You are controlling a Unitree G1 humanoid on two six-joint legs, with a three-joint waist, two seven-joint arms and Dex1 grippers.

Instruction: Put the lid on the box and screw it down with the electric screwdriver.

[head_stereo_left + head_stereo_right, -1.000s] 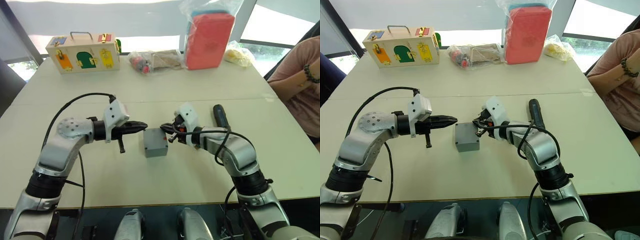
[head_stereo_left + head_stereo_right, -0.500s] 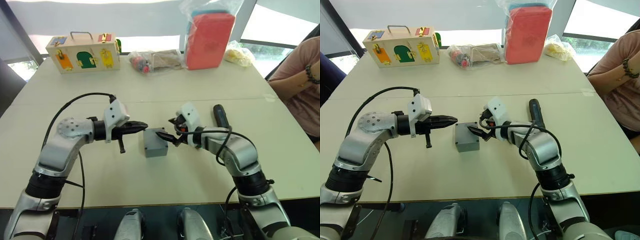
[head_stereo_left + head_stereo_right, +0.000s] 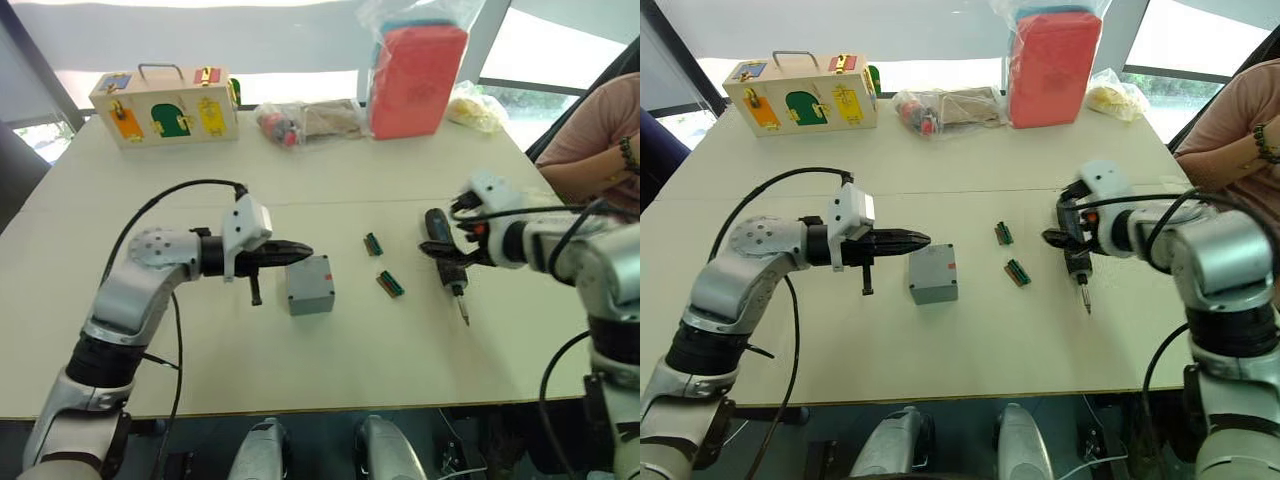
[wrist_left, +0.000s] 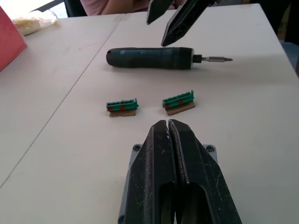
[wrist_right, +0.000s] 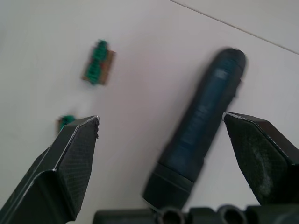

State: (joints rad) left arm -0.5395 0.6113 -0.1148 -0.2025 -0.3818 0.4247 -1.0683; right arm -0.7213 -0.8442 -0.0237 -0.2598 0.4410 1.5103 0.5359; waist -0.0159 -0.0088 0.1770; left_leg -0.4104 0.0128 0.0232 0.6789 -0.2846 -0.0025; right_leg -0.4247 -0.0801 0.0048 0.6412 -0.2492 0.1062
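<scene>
Step in hand: judged to be the pick-up of the electric screwdriver (image 3: 441,247); the lid seems already seated on the box (image 3: 309,284), whose top looks flat and closed, though the seam cannot be made out.
Right jaws: the right gripper (image 5: 163,154) has its jaws spread wide and empty, hovering over the tool, which lies between the two fingertips but skewed to them.
How to do it well: square the jaws across the thick black barrel, not the thin metal bit, then lower until both pads flank it before closing; a grip near the middle should keep the bit from drooping.
Left jaws: the left gripper (image 3: 296,254) has its jaws pressed together with nothing between them, tips above the box, well placed to steady it.
Between the jaws: two small green connector strips (image 3: 389,285) lie on the table (image 3: 330,370) between box and tool, beside the carry path; lift over them.
Open room: bare table on the near side of both jaws; the right table edge lies just beyond the tool.
Far side: a wooden box with coloured doors (image 3: 165,103), bagged items and a red case (image 3: 417,78) stand well beyond the jaws; a person's arm (image 3: 595,165) is at the far right.
</scene>
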